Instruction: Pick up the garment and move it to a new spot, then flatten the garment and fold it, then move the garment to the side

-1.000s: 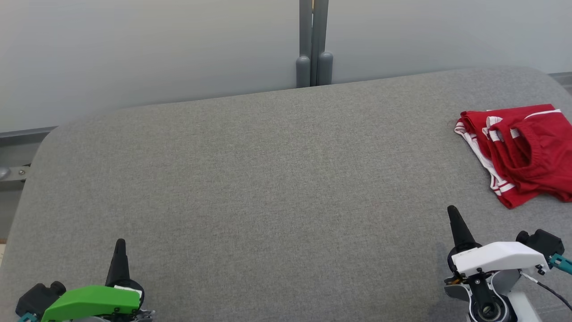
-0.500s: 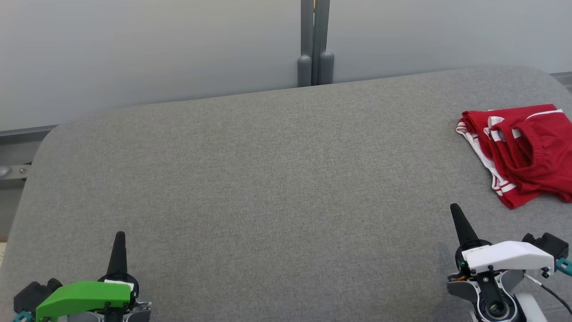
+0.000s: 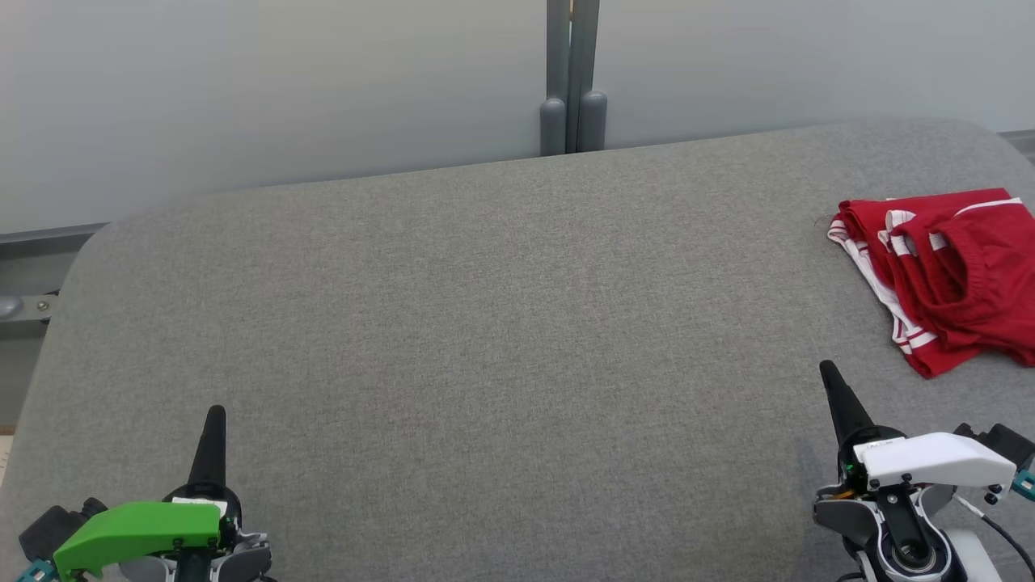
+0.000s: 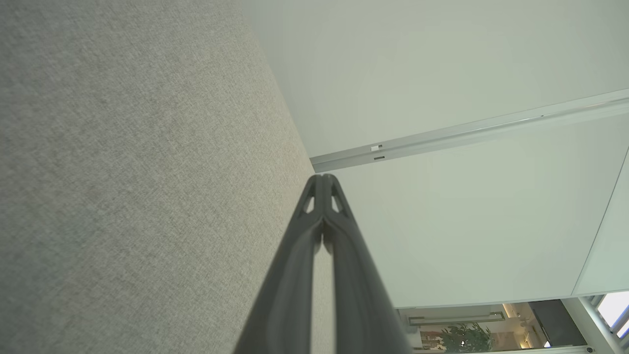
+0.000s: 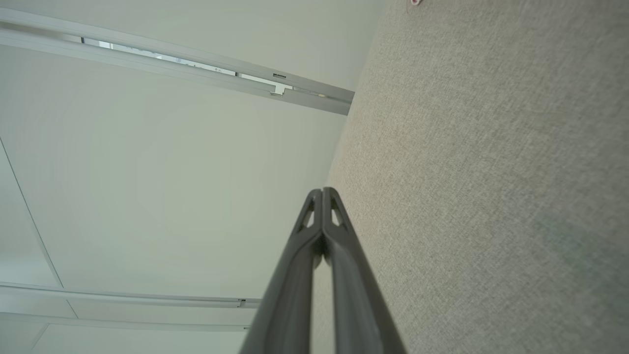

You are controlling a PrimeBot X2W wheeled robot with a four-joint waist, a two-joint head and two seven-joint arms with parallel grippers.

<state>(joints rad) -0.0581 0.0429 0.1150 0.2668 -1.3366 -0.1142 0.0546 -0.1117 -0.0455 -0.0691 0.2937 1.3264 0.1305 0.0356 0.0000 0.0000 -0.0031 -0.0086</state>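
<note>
The garment is red with white stripes and lies folded at the right edge of the grey padded table. A tiny corner of the garment shows at the top of the right wrist view. My right gripper is shut and empty at the lower right, a short way in front of the garment and apart from it. My left gripper is shut and empty at the lower left, far from the garment. Both wrist views show the fingertips pressed together: left gripper, right gripper.
A pale wall panel with a grey post rises behind the table's far edge. The table's rounded left corner drops to a metal frame. Bare grey cloth spans the middle of the table.
Both grippers have risen slightly, the right one also sliding slightly right. The garment has stayed in place.
</note>
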